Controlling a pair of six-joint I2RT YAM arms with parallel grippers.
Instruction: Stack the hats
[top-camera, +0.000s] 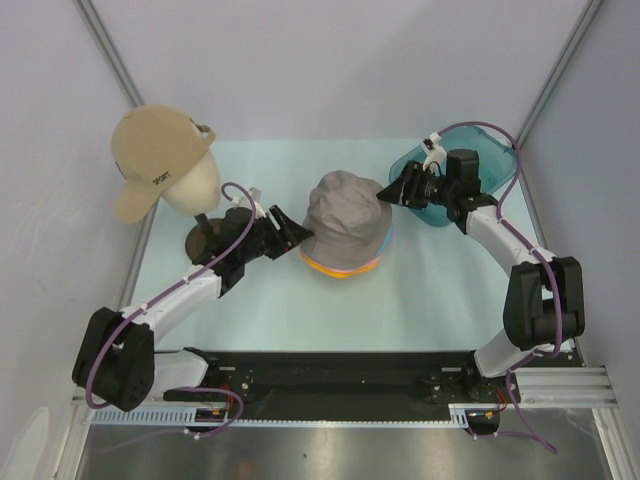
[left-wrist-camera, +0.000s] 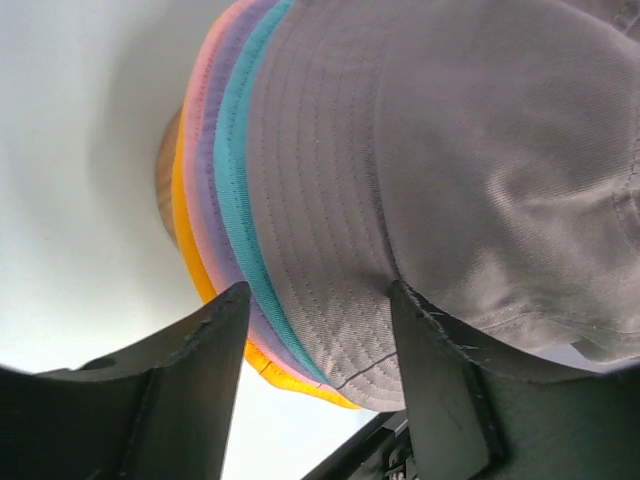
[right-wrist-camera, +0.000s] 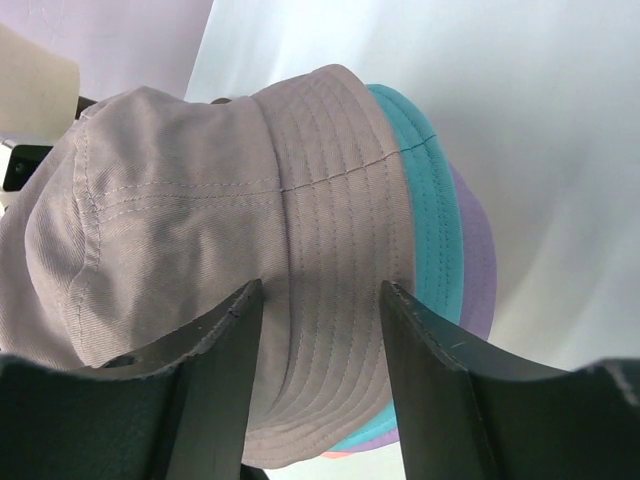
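The hats sit in one stack mid-desk (top-camera: 300, 300): the grey-taupe hat (top-camera: 345, 205) on top, with the brims of the teal hat (left-wrist-camera: 237, 160), lilac hat (left-wrist-camera: 212, 200), pink hat (left-wrist-camera: 200, 90) and yellow-orange hat (left-wrist-camera: 188, 240) showing beneath it. The left gripper (top-camera: 290, 232) stands with its jaws apart astride the stack's left brims. The right gripper (top-camera: 388, 192), jaws also apart, straddles the grey hat's right side. On the mannequin head (top-camera: 195, 185), a tan cap (top-camera: 150, 150) reads "SPORT" just above its peak. No other writing is legible.

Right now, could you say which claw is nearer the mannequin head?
Left: the left claw lies between the mannequin head and the hats; the right claw, beyond them.
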